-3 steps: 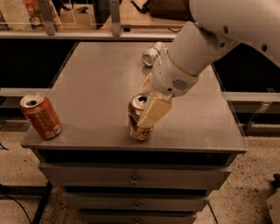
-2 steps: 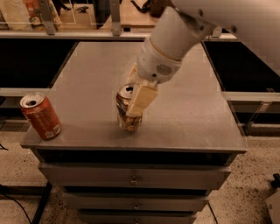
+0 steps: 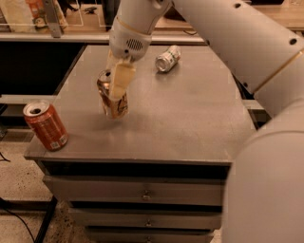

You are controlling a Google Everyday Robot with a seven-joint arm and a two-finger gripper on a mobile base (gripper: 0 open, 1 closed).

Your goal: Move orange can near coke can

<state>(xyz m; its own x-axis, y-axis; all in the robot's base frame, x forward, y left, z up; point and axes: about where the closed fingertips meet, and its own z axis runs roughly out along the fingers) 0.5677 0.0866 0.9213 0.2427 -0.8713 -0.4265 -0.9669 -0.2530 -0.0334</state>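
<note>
The orange can point(image 3: 113, 105), amber-gold and brown with a silver top, is held tilted just above the grey cabinet top point(image 3: 180, 118), left of centre. My gripper point(image 3: 115, 88) is shut on it, one pale finger point(image 3: 120, 79) down its front side. The coke can point(image 3: 46, 126), reddish-orange with a small white label patch, stands upright at the front left corner of the top, about a can's height left of the held can. The white arm reaches in from the lower right.
A white-and-green can point(image 3: 168, 58) lies on its side at the back of the top. The cabinet has drawers point(image 3: 142, 194) below its front edge. A shelf with boxes point(image 3: 28, 14) runs behind at the upper left.
My gripper has carried the orange can leftward and a little back across the top, toward the coke can. The coke can and the lying can have not moved.
</note>
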